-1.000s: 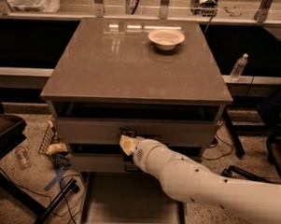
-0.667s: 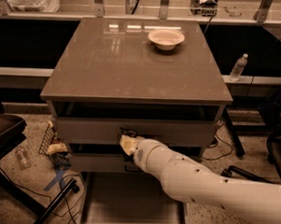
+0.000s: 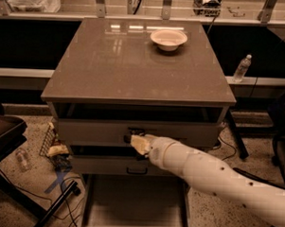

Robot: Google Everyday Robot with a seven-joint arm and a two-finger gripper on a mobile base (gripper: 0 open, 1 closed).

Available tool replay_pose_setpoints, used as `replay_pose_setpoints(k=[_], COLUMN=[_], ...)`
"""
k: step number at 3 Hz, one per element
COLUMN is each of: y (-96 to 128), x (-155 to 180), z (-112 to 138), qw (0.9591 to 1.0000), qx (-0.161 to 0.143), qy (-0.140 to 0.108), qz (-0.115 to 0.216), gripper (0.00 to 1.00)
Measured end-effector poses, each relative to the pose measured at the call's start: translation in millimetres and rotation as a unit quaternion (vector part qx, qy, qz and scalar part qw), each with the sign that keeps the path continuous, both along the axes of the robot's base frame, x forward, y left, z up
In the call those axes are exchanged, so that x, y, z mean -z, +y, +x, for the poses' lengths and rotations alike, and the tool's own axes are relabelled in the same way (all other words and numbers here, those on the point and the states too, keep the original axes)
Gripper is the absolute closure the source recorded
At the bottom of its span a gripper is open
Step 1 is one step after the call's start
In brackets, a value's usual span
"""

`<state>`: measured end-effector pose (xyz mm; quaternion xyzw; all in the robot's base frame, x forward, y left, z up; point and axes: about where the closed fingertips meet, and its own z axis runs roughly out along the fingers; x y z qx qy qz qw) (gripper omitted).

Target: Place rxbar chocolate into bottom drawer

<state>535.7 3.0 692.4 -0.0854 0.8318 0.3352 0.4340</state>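
My gripper [image 3: 137,143] is at the end of the white arm [image 3: 206,172]. It hovers in front of the cabinet's drawer fronts, right in front of the dark handle of an upper drawer [image 3: 136,131]. The bottom drawer [image 3: 129,209] is pulled out toward me below the gripper; its pale floor shows nothing lying on it. The rxbar chocolate does not show in this view. If it is in the gripper, the gripper hides it.
A white round bowl [image 3: 168,39] stands at the back of the brown cabinet top [image 3: 135,67]. A water bottle [image 3: 242,67] stands at the right behind the cabinet. Litter, cables and a dark stand [image 3: 4,133] lie on the floor at the left.
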Motion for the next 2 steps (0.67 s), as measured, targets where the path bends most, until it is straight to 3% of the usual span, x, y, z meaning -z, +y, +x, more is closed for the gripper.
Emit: replay_pose_setpoints(k=[1, 2], y=[-52.9, -160.2], x=[-22.0, -65.0], z=[25.4, 39.4], qw=[0.9975, 0.9927], qx=[-0.016, 0.020], qy=[-0.067, -0.110], qz=[-0.017, -0.044], gripper=[1.00, 1.00])
